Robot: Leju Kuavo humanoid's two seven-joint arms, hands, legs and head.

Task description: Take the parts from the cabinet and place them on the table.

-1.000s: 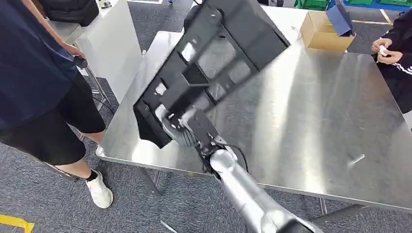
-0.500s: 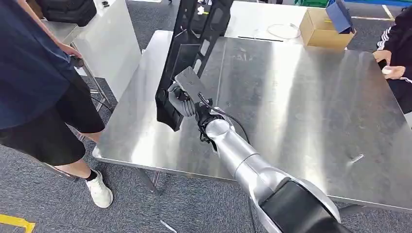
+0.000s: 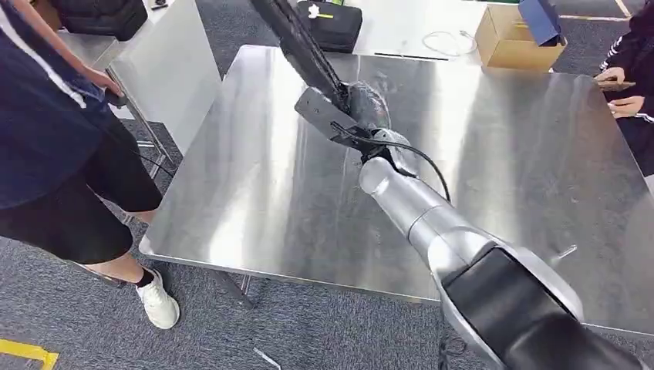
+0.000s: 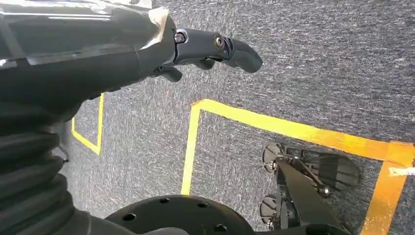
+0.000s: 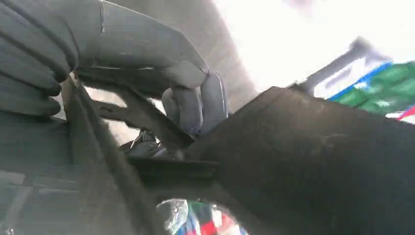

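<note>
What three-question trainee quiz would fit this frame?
1. True or false: the black part lies flat on the steel table.
2. Which hand grips the black part: A left, B right?
3. What stands at the table's far right corner?
Key: 1 false, the right hand holds it up above the table. 2 B; the left hand hangs over the floor, holding nothing. 3 a cardboard box.
</note>
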